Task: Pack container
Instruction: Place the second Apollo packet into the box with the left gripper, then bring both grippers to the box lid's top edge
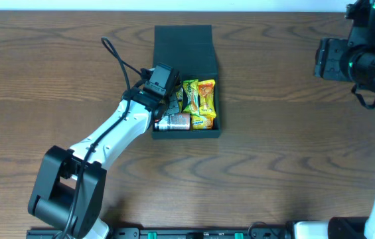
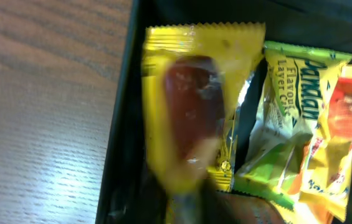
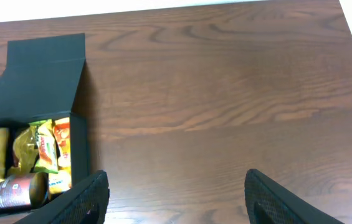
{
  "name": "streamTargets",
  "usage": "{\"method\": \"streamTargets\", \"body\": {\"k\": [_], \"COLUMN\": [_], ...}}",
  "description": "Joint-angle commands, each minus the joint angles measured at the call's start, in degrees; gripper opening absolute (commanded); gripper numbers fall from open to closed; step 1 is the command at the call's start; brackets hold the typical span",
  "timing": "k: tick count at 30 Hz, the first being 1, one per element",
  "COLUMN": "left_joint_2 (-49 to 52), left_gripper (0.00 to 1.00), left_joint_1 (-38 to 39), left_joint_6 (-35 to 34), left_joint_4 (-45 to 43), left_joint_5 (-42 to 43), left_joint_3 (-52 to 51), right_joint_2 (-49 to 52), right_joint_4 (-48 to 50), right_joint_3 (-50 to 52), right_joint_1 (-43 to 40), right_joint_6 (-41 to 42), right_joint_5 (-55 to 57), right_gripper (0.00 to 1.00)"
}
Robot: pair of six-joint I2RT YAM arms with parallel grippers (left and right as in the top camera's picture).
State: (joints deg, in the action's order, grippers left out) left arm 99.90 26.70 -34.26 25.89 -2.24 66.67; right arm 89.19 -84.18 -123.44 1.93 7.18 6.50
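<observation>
The dark teal-green square rigid box (image 1: 184,46) lies on the brown wooden table (image 1: 293,133), flap open. It holds a red cylindrical can (image 1: 174,121), a green pandan packet (image 2: 288,124) and an orange packet (image 1: 206,96). The left gripper (image 1: 168,99) hangs over the box's left side above a blurred yellow packet (image 2: 191,112); I cannot tell its grip. The right gripper (image 3: 176,180), spread wide, waits well right of the box. Shutting the flap seems left, but the left gripper blocks it

Overhead looks straight down, whole table (image 1: 293,146) in shot, box (image 1: 184,43) centre. Left wrist camera is jammed close over the packets (image 2: 288,124), blurred. Right wrist view hangs far back, box left of the right claw (image 3: 176,205), and that box is the shared ground.
</observation>
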Motion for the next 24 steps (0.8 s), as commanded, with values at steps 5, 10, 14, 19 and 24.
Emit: {"method": "streamTargets", "body": {"k": [5,10,14,19,24], "left_joint_2": [0.5,0.4,-0.6,-4.1,-3.6], "left_gripper": [0.51,0.47,0.42,0.06,0.06], "left_joint_1": [-0.2,-0.2,-0.1,-0.2,-8.0], "left_joint_6": [2.6,7.1,10.6,15.4,18.3], "left_joint_4": [-1.2,-0.4,3.3,6.6,2.5], "left_joint_5": [-1.3,-0.9,-1.0,-17.2,-8.9], "left_joint_3": [0.3,3.3,10.5,19.3,20.5], "right_joint_2": [0.0,0.0,1.0,6.2,16.5], "right_joint_4": [-0.1,0.2,1.8,4.9,12.0], "right_joint_3": [-0.2,-0.2,1.2,6.0,10.3], "right_joint_1": [-0.6,-0.8,-1.3,-2.3,-2.3], "right_joint_6": [-0.4,-0.4,-0.4,-0.9,-1.9], "right_joint_5": [1.0,1.0,-0.8,-5.4,-19.8], "right_gripper": [0.70,0.72,0.70,0.02,0.02]}}
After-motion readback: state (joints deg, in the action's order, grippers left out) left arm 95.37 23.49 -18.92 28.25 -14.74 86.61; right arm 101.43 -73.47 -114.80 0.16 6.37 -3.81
